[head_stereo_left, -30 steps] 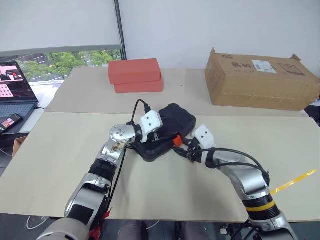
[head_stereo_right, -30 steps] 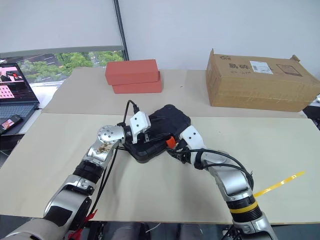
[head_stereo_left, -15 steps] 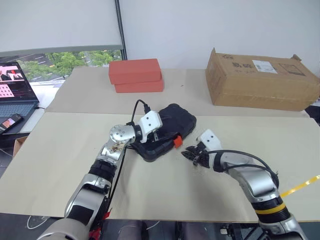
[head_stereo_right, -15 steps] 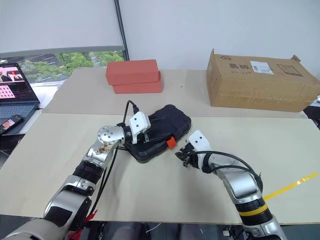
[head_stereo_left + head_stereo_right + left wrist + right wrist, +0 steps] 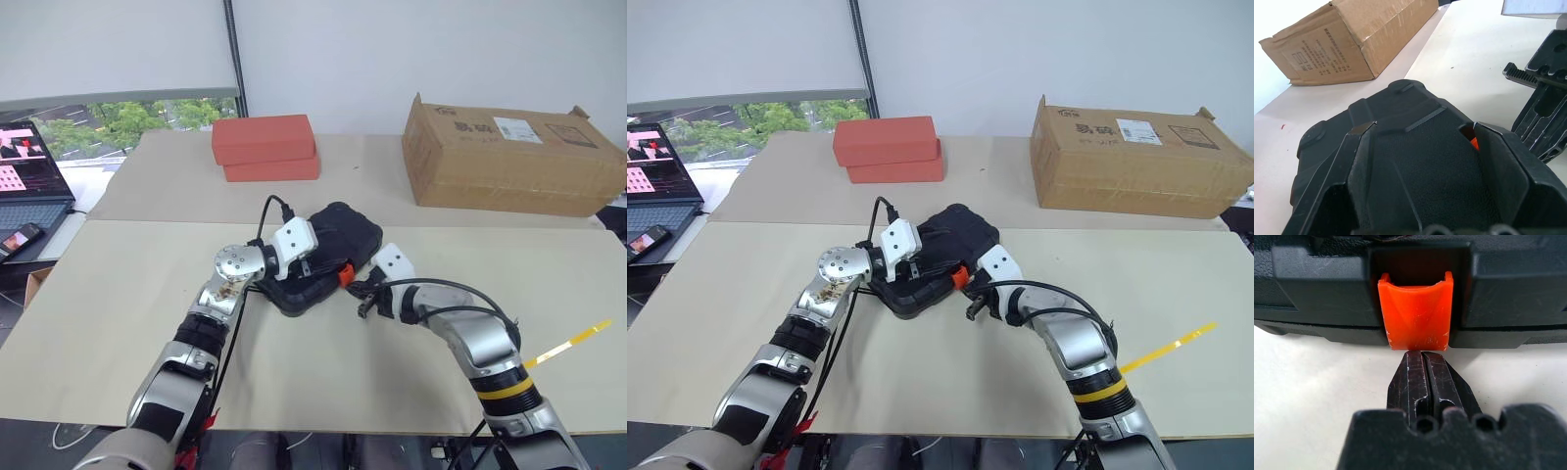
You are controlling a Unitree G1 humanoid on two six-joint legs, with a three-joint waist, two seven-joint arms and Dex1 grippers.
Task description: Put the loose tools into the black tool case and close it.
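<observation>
The black tool case (image 5: pixel 345 233) lies shut in the middle of the table, its orange latch (image 5: pixel 346 275) facing me. My left gripper (image 5: pixel 1422 128) is open, its fingers (image 5: pixel 1359 161) spread flat over the textured lid. My right gripper (image 5: pixel 1422 355) is shut on nothing, its tips touching the lower edge of the orange latch (image 5: pixel 1415 313). In the left eye view the right gripper (image 5: pixel 356 290) sits just right of the latch. The loose tools are out of view.
Two stacked red boxes (image 5: pixel 265 147) stand at the back left and a brown cardboard box (image 5: pixel 509 162) at the back right. A laptop (image 5: pixel 29 171) and a phone (image 5: pixel 22 238) lie off the table's left edge. A yellow strip (image 5: pixel 573 338) hangs at the right.
My right gripper drew away from the case to the right, part open, then came back and closed with its tips at the latch. The left gripper and the case stayed put.
</observation>
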